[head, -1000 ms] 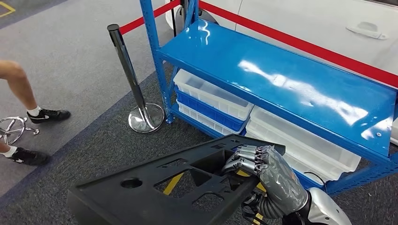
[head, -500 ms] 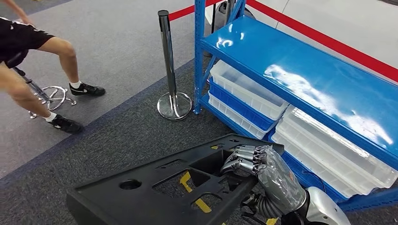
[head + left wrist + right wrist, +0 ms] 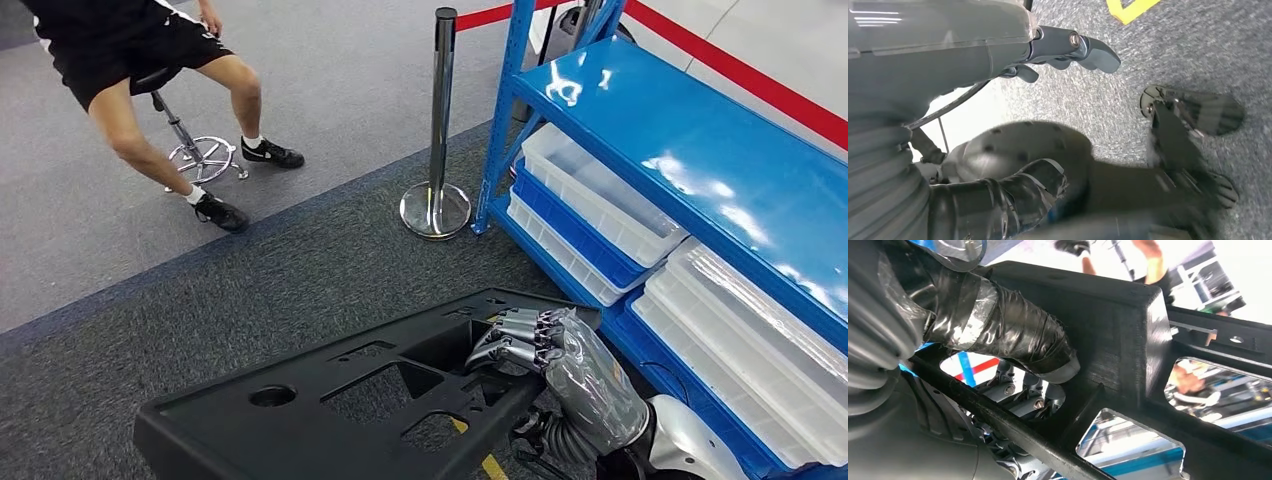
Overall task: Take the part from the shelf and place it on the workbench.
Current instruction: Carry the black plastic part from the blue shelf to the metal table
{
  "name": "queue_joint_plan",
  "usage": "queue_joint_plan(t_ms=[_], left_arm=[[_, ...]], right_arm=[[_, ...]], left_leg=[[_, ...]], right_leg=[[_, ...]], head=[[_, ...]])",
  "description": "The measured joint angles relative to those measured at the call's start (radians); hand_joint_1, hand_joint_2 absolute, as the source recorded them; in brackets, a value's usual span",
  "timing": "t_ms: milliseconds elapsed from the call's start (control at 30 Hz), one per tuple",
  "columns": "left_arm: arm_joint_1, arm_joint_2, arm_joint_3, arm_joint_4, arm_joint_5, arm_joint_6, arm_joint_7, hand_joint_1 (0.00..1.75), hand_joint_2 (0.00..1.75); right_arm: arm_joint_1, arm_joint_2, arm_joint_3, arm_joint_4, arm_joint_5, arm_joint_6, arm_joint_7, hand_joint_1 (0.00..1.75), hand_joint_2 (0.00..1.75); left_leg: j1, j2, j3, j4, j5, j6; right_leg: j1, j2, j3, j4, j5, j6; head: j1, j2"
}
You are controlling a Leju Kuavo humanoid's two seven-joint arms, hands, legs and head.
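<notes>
The part (image 3: 330, 400) is a long flat black plastic panel with several cut-outs, carried low in front of me above the carpet. My right hand (image 3: 545, 350) grips its right end, fingers hooked over the top edge into a cut-out. In the right wrist view the taped thumb (image 3: 1013, 340) presses the panel (image 3: 1128, 340) from beneath and the fingers (image 3: 1033, 395) show through an opening. In the left wrist view my left hand (image 3: 998, 115) is open and points down at the carpet, clear of the panel.
The blue shelf (image 3: 700, 150) stands to the right, with white and blue bins (image 3: 600, 200) underneath. A chrome post (image 3: 440, 120) with a red belt (image 3: 760, 85) stands at its corner. A person (image 3: 150, 60) sits on a stool (image 3: 195, 150) at the far left. Open carpet lies ahead.
The whole picture has swung: the shelf and post slid right and the seated person came further into view, so the camera turned left. The panel and right hand keep their place.
</notes>
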Motion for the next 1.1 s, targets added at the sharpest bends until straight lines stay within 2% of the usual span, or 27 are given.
queue_joint_plan(t_ms=[33, 67, 133, 167, 200, 233, 267, 300, 333, 367, 400, 433, 500, 567, 633, 667, 700, 733, 800, 833, 867, 900, 933, 967, 1033, 1067, 1100], left_arm=[[-0.001, 0.0, 0.0, 0.0, 0.0, 0.0, 0.0, 0.0, 1.75], [-0.002, 0.0, 0.0, 0.0, 0.0, 0.0, -0.001, 0.0, 1.75], [0.001, 0.001, 0.0, 0.0, 0.0, 0.0, -0.001, 0.0, 1.75], [0.002, 0.002, 0.0, 0.0, 0.0, 0.0, -0.001, 0.0, 1.75], [0.002, 0.003, 0.0, 0.0, 0.0, 0.001, -0.001, 0.0, 1.75], [0.002, 0.003, 0.0, 0.0, 0.0, 0.001, -0.001, 0.0, 1.75], [0.002, 0.003, 0.001, 0.0, 0.0, 0.001, 0.0, 0.0, 1.75], [0.001, 0.003, 0.001, 0.0, 0.0, 0.001, 0.0, 0.0, 1.75], [0.001, 0.003, 0.001, 0.0, 0.0, 0.001, 0.0, 0.0, 1.75], [0.001, 0.003, 0.001, 0.0, 0.0, 0.0, 0.0, 0.0, 1.75], [0.001, 0.002, 0.001, 0.0, 0.0, -0.002, -0.001, 0.0, 1.75], [0.002, 0.002, 0.001, 0.0, -0.002, -0.01, -0.004, 0.0, 1.75], [0.003, -0.001, 0.0, 0.0, -0.012, -0.04, -0.023, 0.0, 1.75], [0.001, -0.006, -0.002, 0.0, -0.021, -0.065, -0.048, 0.0, 1.75], [0.004, -0.01, -0.005, 0.0, -0.02, -0.07, -0.065, 0.0, 1.75], [0.006, -0.012, -0.005, 0.0, -0.018, -0.07, -0.07, 0.0, 1.75], [0.009, -0.013, -0.005, 0.0, -0.017, -0.07, -0.073, 0.0, 1.75], [0.01, -0.014, -0.005, 0.001, -0.016, -0.07, -0.075, 0.0, 1.75], [0.01, -0.015, -0.005, 0.001, -0.015, -0.07, -0.077, 0.0, 1.75], [0.01, -0.016, -0.005, 0.001, -0.015, -0.07, -0.078, 0.0, 1.75], [0.01, -0.016, -0.005, 0.001, -0.015, -0.07, -0.078, 0.0, 1.75], [0.01, -0.016, -0.005, 0.001, -0.015, -0.07, -0.078, 0.0, 1.75], [0.011, -0.017, -0.005, 0.001, -0.015, -0.07, -0.078, 0.0, 1.75], [0.01, -0.017, -0.005, 0.001, -0.015, -0.07, -0.078, 0.0, 1.75], [0.008, -0.017, -0.005, 0.001, -0.015, -0.072, -0.078, 0.0, 1.75], [0.006, -0.016, -0.005, 0.001, -0.015, -0.074, -0.078, 0.0, 1.75], [0.006, -0.016, -0.005, 0.001, -0.014, -0.077, -0.079, 0.0, 1.75]], right_arm=[[-0.001, 0.0, 0.0, 0.0, 0.0, 0.0, 0.0, 1.75, 1.75], [-0.001, 0.0, 0.0, 0.0, 0.0, 0.0, 0.0, 1.75, 1.75], [-0.003, 0.0, 0.001, 0.0, 0.0, 0.0, 0.0, 1.75, 1.75], [-0.003, -0.001, 0.001, 0.0, 0.0, 0.0, 0.0, 1.75, 1.75], [-0.002, -0.001, 0.002, 0.001, 0.0, 0.0, 0.0, 1.75, 1.75], [-0.001, -0.001, 0.002, 0.001, 0.0, 0.0, 0.0, 1.75, 1.75], [0.0, -0.001, 0.002, 0.002, 0.0, 0.0, 0.0, 1.75, 1.75], [0.001, -0.001, 0.002, 0.002, 0.0, 0.0, 0.0, 1.75, 1.75], [0.001, -0.001, 0.002, 0.002, 0.0, 0.0, 0.0, 1.75, 1.75], [0.002, -0.001, 0.002, 0.003, 0.0, 0.0, 0.0, 1.75, 1.75], [0.001, -0.001, 0.002, 0.003, 0.0, 0.001, 0.0, 1.75, 1.75], [-0.006, 0.001, 0.004, 0.004, -0.002, 0.007, 0.003, 1.75, 1.75], [-0.045, 0.026, 0.02, 0.011, -0.006, 0.049, 0.025, 1.75, 1.75], [-0.091, 0.069, 0.047, 0.025, -0.011, 0.097, 0.058, 1.75, 1.75], [-0.117, 0.093, 0.064, 0.034, -0.014, 0.113, 0.072, 1.75, 1.75], [-0.126, 0.095, 0.068, 0.036, -0.015, 0.114, 0.073, 1.75, 1.75], [-0.132, 0.096, 0.071, 0.036, -0.015, 0.114, 0.072, 1.75, 1.75], [-0.135, 0.096, 0.072, 0.037, -0.015, 0.114, 0.072, 1.75, 1.75], [-0.138, 0.097, 0.074, 0.038, -0.016, 0.114, 0.07, 1.75, 1.75], [-0.138, 0.097, 0.074, 0.038, -0.016, 0.114, 0.07, 1.75, 1.75], [-0.139, 0.097, 0.074, 0.039, -0.016, 0.114, 0.07, 1.75, 1.75], [-0.139, 0.097, 0.074, 0.039, -0.016, 0.114, 0.069, 1.75, 1.75], [-0.14, 0.097, 0.074, 0.039, -0.016, 0.114, 0.069, 1.75, 1.75], [-0.141, 0.097, 0.074, 0.039, -0.016, 0.114, 0.069, 1.75, 1.75], [-0.142, 0.097, 0.074, 0.039, -0.016, 0.114, 0.067, 1.75, 1.75], [-0.143, 0.097, 0.074, 0.039, -0.016, 0.114, 0.066, 1.75, 1.75], [-0.144, 0.097, 0.074, 0.039, -0.016, 0.115, 0.065, 1.75, 1.75]], left_leg=[[-0.006, 0.015, 0.03, -0.049, -0.007, 0.008], [-0.015, 0.017, 0.039, -0.075, -0.014, 0.018], [-0.022, -0.003, 0.029, -0.09, 0.002, 0.044], [-0.023, -0.013, 0.024, -0.098, 0.012, 0.057], [-0.023, -0.021, 0.019, -0.106, 0.024, 0.07], [-0.023, -0.031, 0.012, -0.11, 0.035, 0.081], [-0.027, -0.041, 0.001, -0.11, 0.045, 0.088], [-0.031, -0.052, -0.011, -0.108, 0.053, 0.092], [-0.034, -0.066, -0.023, -0.105, 0.061, 0.094], [-0.036, -0.079, -0.036, -0.1, 0.067, 0.094], [-0.038, -0.094, -0.047, -0.093, 0.072, 0.092], [-0.038, -0.108, -0.058, -0.085, 0.076, 0.09], [-0.038, -0.13, -0.08, -0.068, 0.083, 0.082], [-0.037, -0.148, -0.099, -0.06, 0.098, 0.071], [-0.036, -0.175, -0.11, -0.062, 0.115, 0.06], [-0.038, -0.175, -0.117, -0.058, 0.111, 0.055], [-0.038, -0.16, -0.129, -0.039, 0.089, 0.049], [-0.037, -0.134, -0.145, 0.001, 0.051, 0.043], [-0.029, -0.079, -0.18, 0.126, -0.041, 0.03], [-0.024, -0.068, -0.192, 0.186, -0.067, 0.024], [-0.019, -0.064, -0.191, 0.22, -0.071, 0.021], [-0.015, -0.061, -0.173, 0.222, -0.057, 0.018], [-0.013, -0.056, -0.137, 0.187, -0.032, 0.017], [-0.013, -0.042, -0.086, 0.121, -0.013, 0.019], [-0.023, -0.003, 0.011, -0.02, -0.012, 0.028], [-0.031, 0.01, 0.036, -0.065, -0.02, 0.034], [-0.039, 0.01, 0.042, -0.084, -0.022, 0.04]], right_leg=[[0.0, -0.012, -0.002, 0.001, 0.005, 0.007], [-0.002, -0.024, -0.004, 0.0, 0.011, 0.015], [-0.008, -0.037, -0.005, -0.003, 0.018, 0.03], [-0.011, -0.021, -0.01, 0.005, 0.005, 0.035], [-0.013, 0.007, -0.019, 0.03, -0.024, 0.036], [-0.015, 0.044, -0.035, 0.076, -0.069, 0.035], [-0.013, 0.076, -0.055, 0.138, -0.117, 0.033], [-0.011, 0.095, -0.074, 0.205, -0.156, 0.03], [-0.008, 0.104, -0.084, 0.254, -0.177, 0.028], [-0.005, 0.107, -0.078, 0.27, -0.177, 0.025], [-0.003, 0.109, -0.053, 0.247, -0.159, 0.022], [-0.003, 0.117, -0.012, 0.189, -0.131, 0.019], [-0.005, 0.163, 0.063, 0.063, -0.098, 0.013], [-0.005, 0.192, 0.084, 0.013, -0.094, 0.01], [-0.006, 0.168, 0.077, 0.008, -0.083, 0.005], [-0.008, 0.152, 0.075, 0.004, -0.076, 0.0], [-0.011, 0.136, 0.07, -0.001, -0.067, -0.008], [-0.012, 0.119, 0.063, -0.006, -0.058, -0.014], [-0.005, 0.086, 0.047, -0.006, -0.045, -0.021], [-0.002, 0.07, 0.037, -0.003, -0.04, -0.021], [-0.001, 0.054, 0.028, 0.0, -0.035, -0.021], [0.0, 0.038, 0.018, 0.004, -0.031, -0.02], [0.0, 0.025, 0.008, 0.008, -0.028, -0.019], [0.001, 0.012, 0.001, 0.012, -0.025, -0.016], [0.001, -0.011, -0.008, 0.016, -0.017, -0.008], [0.0, -0.022, -0.01, 0.015, -0.011, -0.002], [-0.002, -0.033, -0.011, 0.013, -0.005, 0.005]], head=[[0.0, 0.0], [0.001, 0.0], [0.001, 0.0], [0.001, 0.0], [0.002, 0.0], [0.002, 0.0], [0.002, 0.0], [0.003, 0.0], [0.002, 0.0], [0.002, 0.0], [0.002, 0.0], [0.002, 0.0], [0.002, 0.0], [0.001, 0.0], [0.002, 0.0], [0.001, 0.0], [-0.002, 0.0], [-0.005, 0.0], [-0.01, 0.0], [-0.011, 0.0], [-0.011, 0.0], [-0.011, 0.0], [-0.011, 0.0], [-0.011, 0.0], [-0.011, 0.0], [-0.011, 0.0], [-0.011, 0.0]])
